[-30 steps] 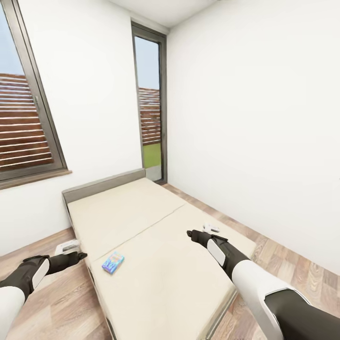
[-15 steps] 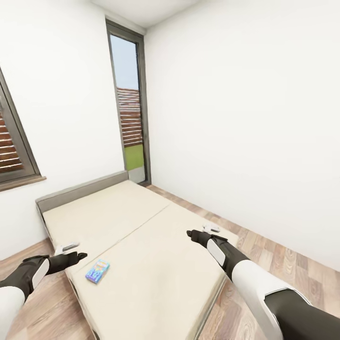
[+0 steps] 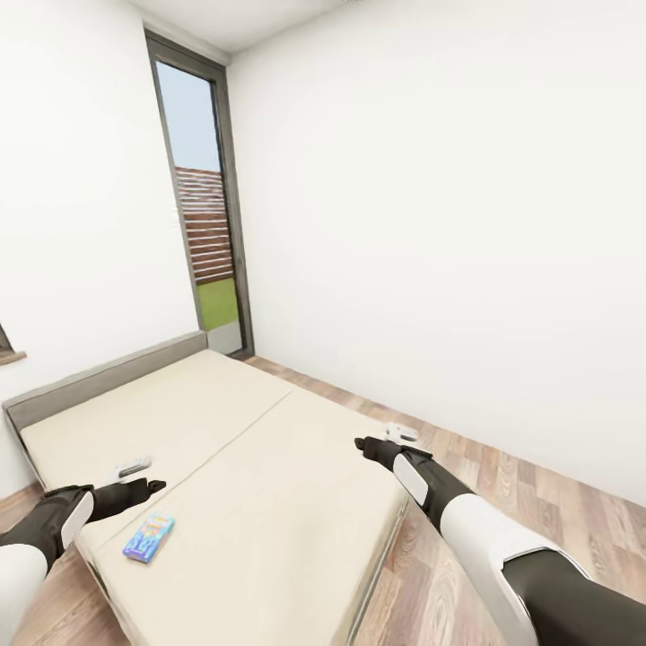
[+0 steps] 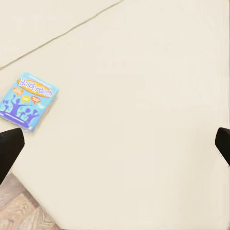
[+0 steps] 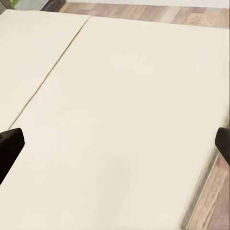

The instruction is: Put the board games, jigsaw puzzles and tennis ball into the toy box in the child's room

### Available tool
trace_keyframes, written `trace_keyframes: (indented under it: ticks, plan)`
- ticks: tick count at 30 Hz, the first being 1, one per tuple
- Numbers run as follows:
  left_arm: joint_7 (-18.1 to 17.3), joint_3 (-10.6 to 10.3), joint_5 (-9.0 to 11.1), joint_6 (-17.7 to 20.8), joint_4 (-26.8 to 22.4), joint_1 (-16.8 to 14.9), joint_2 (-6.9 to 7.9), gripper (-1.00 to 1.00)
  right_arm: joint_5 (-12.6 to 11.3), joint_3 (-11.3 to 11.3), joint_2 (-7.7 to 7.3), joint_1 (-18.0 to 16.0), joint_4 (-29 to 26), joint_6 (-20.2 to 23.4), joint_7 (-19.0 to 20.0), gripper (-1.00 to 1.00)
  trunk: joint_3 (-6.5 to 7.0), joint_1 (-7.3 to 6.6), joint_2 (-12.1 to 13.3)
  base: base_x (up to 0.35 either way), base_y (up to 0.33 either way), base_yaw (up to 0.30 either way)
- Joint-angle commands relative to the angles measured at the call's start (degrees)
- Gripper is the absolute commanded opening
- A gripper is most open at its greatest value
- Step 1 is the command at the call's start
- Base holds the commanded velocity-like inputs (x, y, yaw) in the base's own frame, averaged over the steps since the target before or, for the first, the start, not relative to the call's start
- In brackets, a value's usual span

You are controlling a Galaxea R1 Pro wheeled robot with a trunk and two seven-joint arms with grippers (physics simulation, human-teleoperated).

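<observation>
obs: my left gripper hangs over the near edge of the bed, fingers spread wide with nothing between them; in the left wrist view both fingertips sit at opposite margins with bare mattress between. my right gripper hangs over the far side of the mattress, also spread wide and empty.

target: one board game, the light blue box with cartoon art, lies flat on the mattress just below and slightly ahead of my left gripper, not touching it, close to the bed's edge. from the left wrist camera the same box sits off toward one fingertip, not centred between them.

handling, my estimate: thin card box, light, fairly stiff, smooth printed faces likely slippery. lying flat on a soft mattress, its edges may sink a little, which could let a finger get under. best hold looks like across the short width, pinching the two long edges near the middle, with moderate squeeze so the lid does not buckle.
</observation>
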Motion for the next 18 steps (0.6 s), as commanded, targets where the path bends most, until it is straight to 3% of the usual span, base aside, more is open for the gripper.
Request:
trace_keyframes:
  ticks: [1,18]
  plan:
    - [-0.10,0.30,0.40,0.52,-0.06,0.01,-0.01,1.00,-0.27,0.31,-0.02,-0.01,-0.05,0.19,-0.13,1.00,0.00,0.02,-0.04,0.000,0.002,-0.277]
    - [-0.10,0.34,0.40,0.52,-0.06,0.01,0.01,1.00,-0.23,0.31,0.00,0.00,-0.08,0.19,-0.13,1.00,0.44,0.02,-0.04,0.000,0.074,-0.271]
